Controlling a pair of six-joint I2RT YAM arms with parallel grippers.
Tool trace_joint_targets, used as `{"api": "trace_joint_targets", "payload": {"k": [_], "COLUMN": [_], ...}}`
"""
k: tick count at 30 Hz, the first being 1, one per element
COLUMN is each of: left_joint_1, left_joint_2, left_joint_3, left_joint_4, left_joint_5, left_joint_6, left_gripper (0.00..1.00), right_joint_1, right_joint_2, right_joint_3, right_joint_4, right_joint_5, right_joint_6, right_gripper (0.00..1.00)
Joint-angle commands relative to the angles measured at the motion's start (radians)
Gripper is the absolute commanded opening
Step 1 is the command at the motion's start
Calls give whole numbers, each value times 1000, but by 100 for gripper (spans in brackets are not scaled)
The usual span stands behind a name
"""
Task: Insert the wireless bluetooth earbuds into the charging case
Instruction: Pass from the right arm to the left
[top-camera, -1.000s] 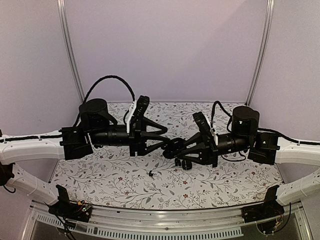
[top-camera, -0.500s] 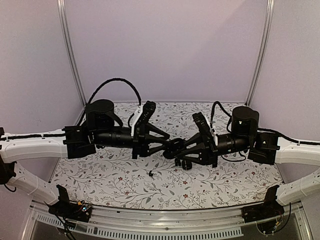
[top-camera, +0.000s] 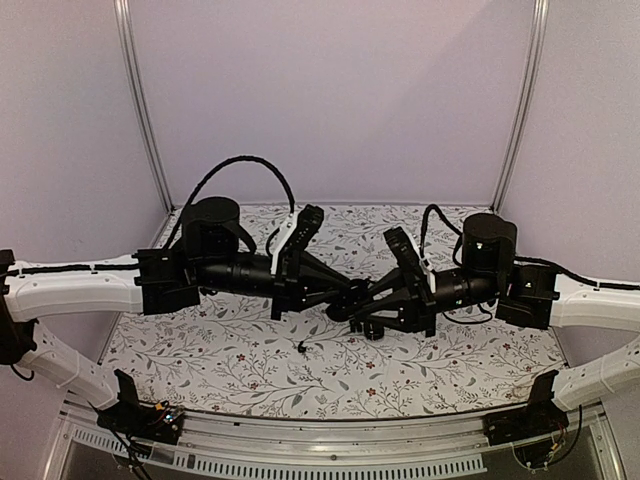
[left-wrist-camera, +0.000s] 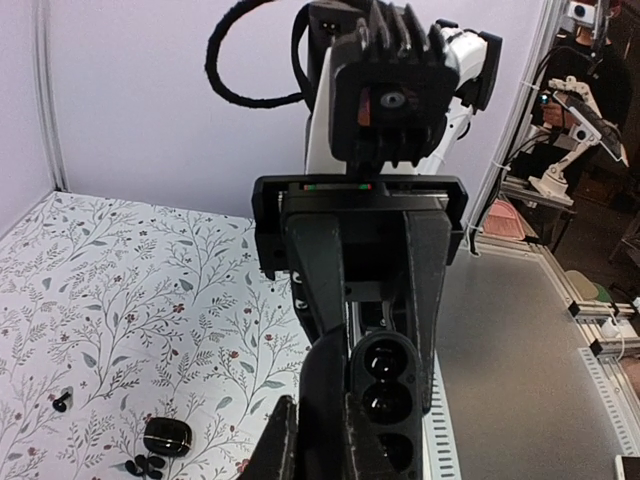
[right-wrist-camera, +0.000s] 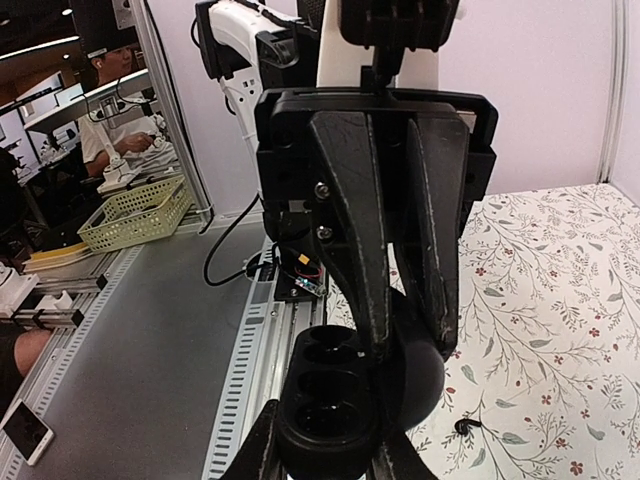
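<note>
The charging case (top-camera: 347, 297) hangs open above the table's middle, held between both grippers. My left gripper (left-wrist-camera: 325, 445) is shut on its rounded lid (left-wrist-camera: 326, 395). My right gripper (right-wrist-camera: 330, 452) is shut on the base (right-wrist-camera: 330, 395), whose dark wells face up; I cannot tell what is in them. In the top view the left gripper (top-camera: 340, 288) and right gripper (top-camera: 352, 304) meet tip to tip. One tiny black earbud (top-camera: 301, 347) lies on the table in front of them, also in the left wrist view (left-wrist-camera: 60, 402) and the right wrist view (right-wrist-camera: 464, 426).
A second black pebble-shaped case (top-camera: 372, 328) lies under the right gripper, also in the left wrist view (left-wrist-camera: 166, 436), with small black pieces (left-wrist-camera: 140, 466) beside it. The floral table (top-camera: 230, 370) ends at a slotted metal rail (top-camera: 300, 462) in front.
My left arm has moved right, bringing its fingers onto the case held at the right gripper. The right arm has barely moved.
</note>
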Motion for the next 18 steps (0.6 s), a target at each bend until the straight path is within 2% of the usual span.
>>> {"api": "trace_joint_targets", "payload": {"k": [1, 6, 11, 16, 18], "left_joint_1": [-11, -13, -14, -14, -15], "left_joint_2": [9, 10, 13, 8, 7], "left_joint_3": [26, 25, 32, 41, 43], "left_joint_4": [-5, -5, -10, -13, -12], "left_joint_5": [34, 55, 57, 17, 0], "left_joint_6": [4, 4, 6, 6, 4], "left_gripper": [7, 0, 0, 0, 0], "right_joint_1": [7, 7, 7, 7, 7], "right_joint_2": [-8, -18, -18, -11, -5], "right_joint_3": [11, 5, 5, 3, 1], "right_joint_4": [-3, -3, -1, 2, 8], "right_joint_5": [5, 13, 15, 25, 27], "right_joint_6": [-10, -10, -10, 1, 13], "right_gripper": [7, 7, 11, 40, 44]}}
